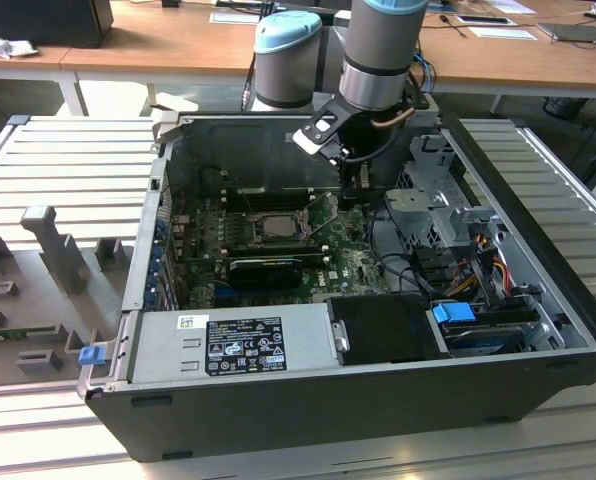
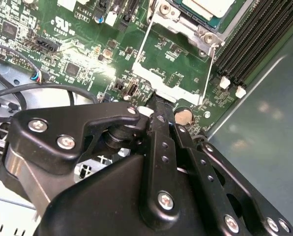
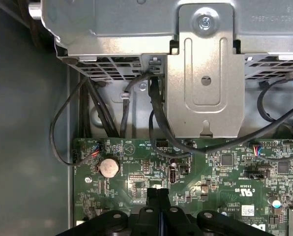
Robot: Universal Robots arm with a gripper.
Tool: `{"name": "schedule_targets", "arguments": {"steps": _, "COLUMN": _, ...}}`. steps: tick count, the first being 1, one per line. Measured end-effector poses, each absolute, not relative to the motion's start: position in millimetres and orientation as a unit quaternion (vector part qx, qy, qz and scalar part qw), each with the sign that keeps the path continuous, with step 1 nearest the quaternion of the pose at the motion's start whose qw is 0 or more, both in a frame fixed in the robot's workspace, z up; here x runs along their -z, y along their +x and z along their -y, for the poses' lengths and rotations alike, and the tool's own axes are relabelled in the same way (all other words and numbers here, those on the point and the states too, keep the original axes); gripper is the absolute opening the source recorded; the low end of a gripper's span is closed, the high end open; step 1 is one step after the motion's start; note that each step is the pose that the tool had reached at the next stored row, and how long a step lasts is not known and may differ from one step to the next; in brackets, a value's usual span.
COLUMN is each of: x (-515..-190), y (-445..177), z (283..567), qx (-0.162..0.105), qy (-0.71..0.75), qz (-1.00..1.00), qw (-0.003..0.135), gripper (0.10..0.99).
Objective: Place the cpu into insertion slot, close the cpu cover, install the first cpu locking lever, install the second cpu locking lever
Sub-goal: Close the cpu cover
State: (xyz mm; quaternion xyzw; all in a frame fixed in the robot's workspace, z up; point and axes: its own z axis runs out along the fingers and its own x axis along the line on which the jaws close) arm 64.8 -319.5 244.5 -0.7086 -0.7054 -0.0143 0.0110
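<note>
The cpu [image 2: 205, 6] lies in the insertion slot [image 2: 178, 17], its pale face uncovered. In the exterior view the cpu [image 1: 274, 226] sits mid-board inside the open case. The cpu cover [image 2: 159, 78], a silvery frame plate, is swung open off the socket toward my gripper. Two thin wire locking levers [image 2: 142, 42] [image 2: 209, 73] stand raised on either side of it. My gripper [image 2: 159, 105] is shut with nothing between its fingers, its tip just at the cover's outer edge. In the first wrist view the gripper [image 3: 158, 194] hovers low over the green board, and in the exterior view the gripper [image 1: 358, 195] hangs just to the socket's right.
A grey power supply box [image 1: 233, 345] fills the case's front. A metal drive cage [image 3: 205, 73] with black cables [image 3: 159, 123] stands close by the gripper. A coin battery [image 3: 107, 167] and long memory slots [image 2: 245, 44] flank the socket. A black card [image 1: 268, 268] lies below it.
</note>
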Motion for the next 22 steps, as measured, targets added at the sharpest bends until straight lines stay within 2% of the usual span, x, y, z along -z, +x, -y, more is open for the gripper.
{"name": "schedule_targets", "arguments": {"steps": 22, "x": -244.5, "y": 50.0, "z": 319.6, "qx": 0.014, "qy": -0.709, "qz": 0.705, "qw": 0.011, "gripper": 0.106}}
